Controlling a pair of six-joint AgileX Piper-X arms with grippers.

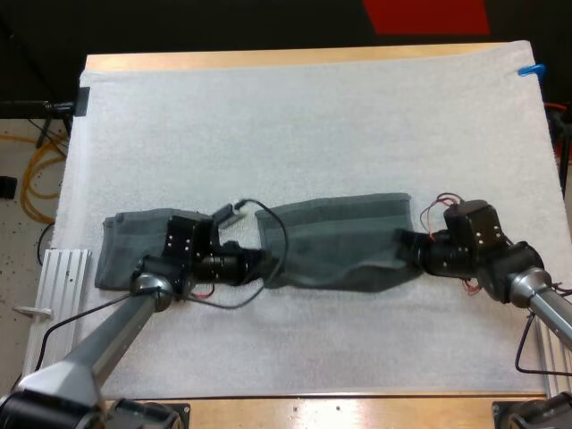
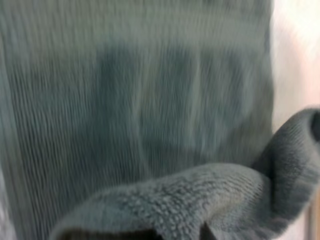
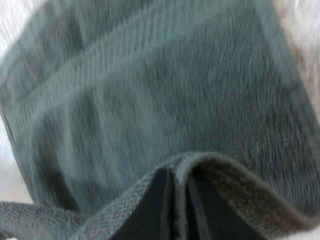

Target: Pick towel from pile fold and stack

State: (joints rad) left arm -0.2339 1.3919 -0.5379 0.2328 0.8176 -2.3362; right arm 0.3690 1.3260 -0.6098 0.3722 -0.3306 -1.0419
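Observation:
A dark grey-green towel (image 1: 335, 239) lies spread across the middle of the white mat, stretched between my two grippers. My left gripper (image 1: 259, 262) is at its left edge. In the left wrist view that edge (image 2: 200, 195) curls up thickly over the fingers and hides them, and the rest of the towel (image 2: 140, 100) lies flat beyond. My right gripper (image 1: 405, 244) is at the towel's right edge. In the right wrist view its black fingers (image 3: 156, 205) pinch a raised fold of the towel (image 3: 220, 172). A second folded towel (image 1: 125, 243) lies flat at the mat's left, partly under my left arm.
The white mat (image 1: 295, 116) covers nearly the whole table, with bare room on its far half and along the front. A white slotted rail (image 1: 63, 277) sits off the mat's left edge. Yellow cables (image 1: 40, 174) lie on the floor at the left.

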